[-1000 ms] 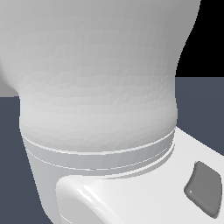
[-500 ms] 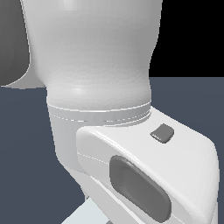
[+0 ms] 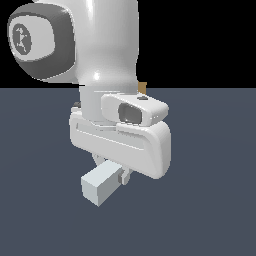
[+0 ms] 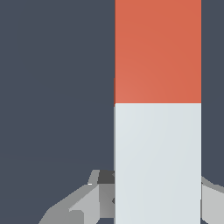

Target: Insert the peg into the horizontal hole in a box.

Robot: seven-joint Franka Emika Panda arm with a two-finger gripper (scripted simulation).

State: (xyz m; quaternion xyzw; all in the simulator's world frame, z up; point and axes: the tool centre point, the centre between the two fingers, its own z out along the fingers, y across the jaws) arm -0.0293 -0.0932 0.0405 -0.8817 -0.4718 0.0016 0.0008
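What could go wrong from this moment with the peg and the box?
The gripper grasps the peg on its pale half, so the red half overhangs and may tilt. The box is nearly hidden behind the arm and its hole shows in neither view, so alignment cannot be checked.

glossy white rounded arm [image 3: 107, 45]; dark grey joint cap [image 3: 32, 42]; boxy white hand [image 3: 121, 172]; grey fingers [image 4: 83, 203].

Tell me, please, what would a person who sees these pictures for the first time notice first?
In the exterior view, the big white arm fills the upper middle, and the pale end of the peg sticks out under the gripper. In the wrist view, the peg fills a broad upright strip right of centre, half red-orange and half pale. A small tan corner, perhaps the box, peeks out behind the arm.
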